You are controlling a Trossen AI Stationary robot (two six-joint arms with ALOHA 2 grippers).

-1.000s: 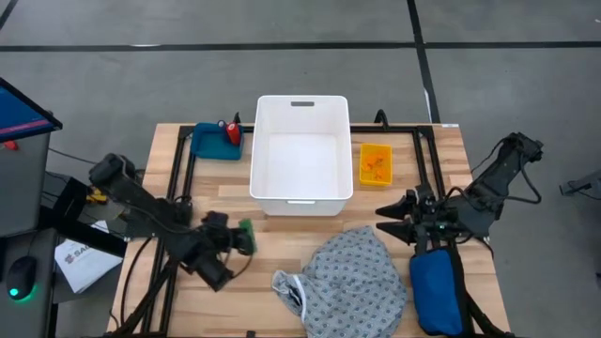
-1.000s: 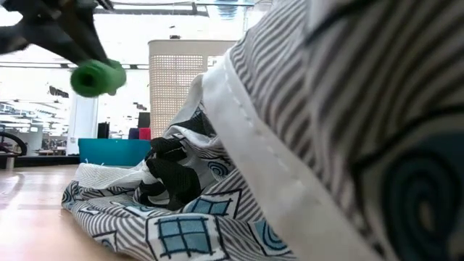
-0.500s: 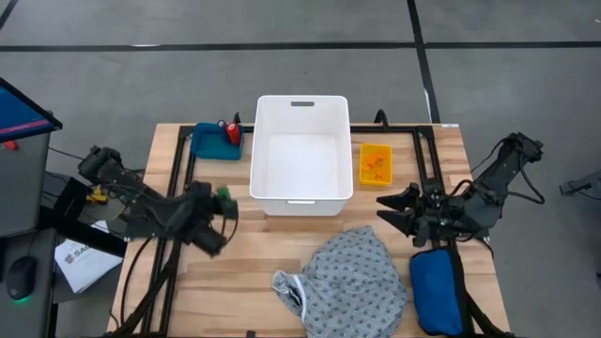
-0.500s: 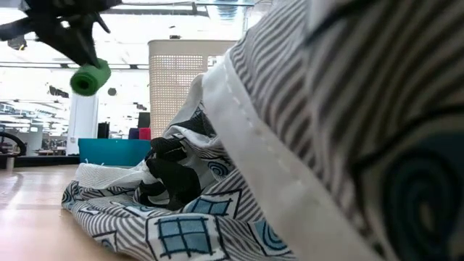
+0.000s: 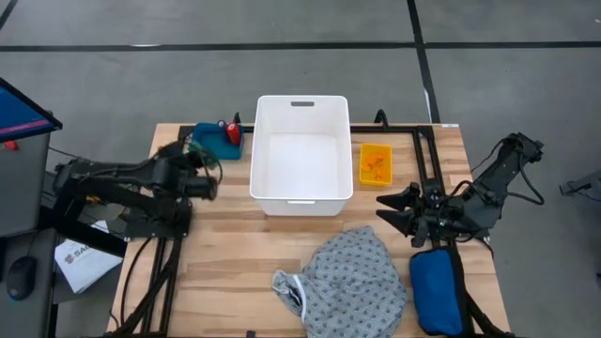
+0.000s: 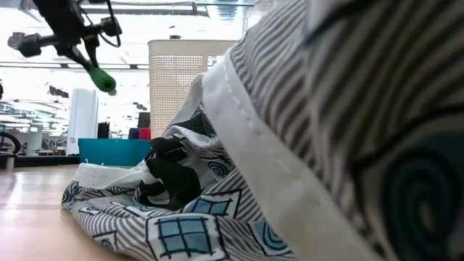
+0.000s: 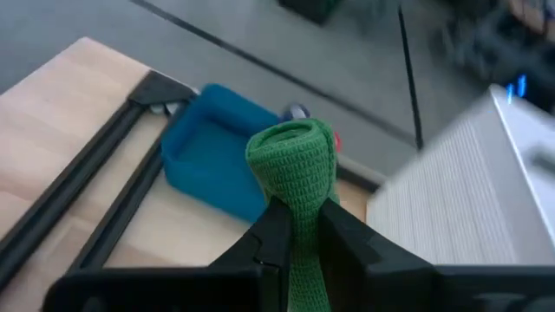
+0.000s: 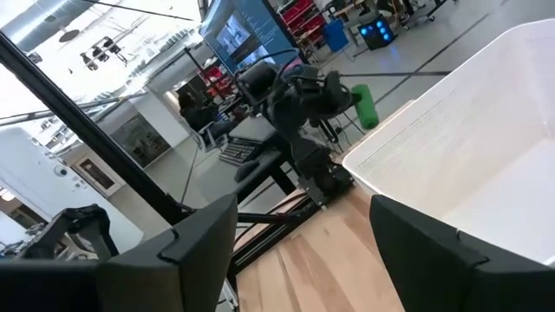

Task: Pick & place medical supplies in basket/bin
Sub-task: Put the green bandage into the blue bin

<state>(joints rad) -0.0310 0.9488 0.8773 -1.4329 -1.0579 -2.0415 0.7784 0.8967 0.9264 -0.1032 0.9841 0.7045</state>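
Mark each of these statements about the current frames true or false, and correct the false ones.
1. The left gripper is shut on the green roll. True.
2. The white bin already holds the green roll. False: the bin looks empty; the roll is held above the table beside it.
3. The right gripper is open and holds nothing. True.
4. The patterned gown lies inside the bin. False: it lies on the table in front of the bin.

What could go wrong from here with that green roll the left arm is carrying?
The left gripper pinches only the lower end of the green roll, so it might slip out. It hangs beside the white bin, over the blue tray, so an early release would probably miss. The bin's near wall could also catch the roll.
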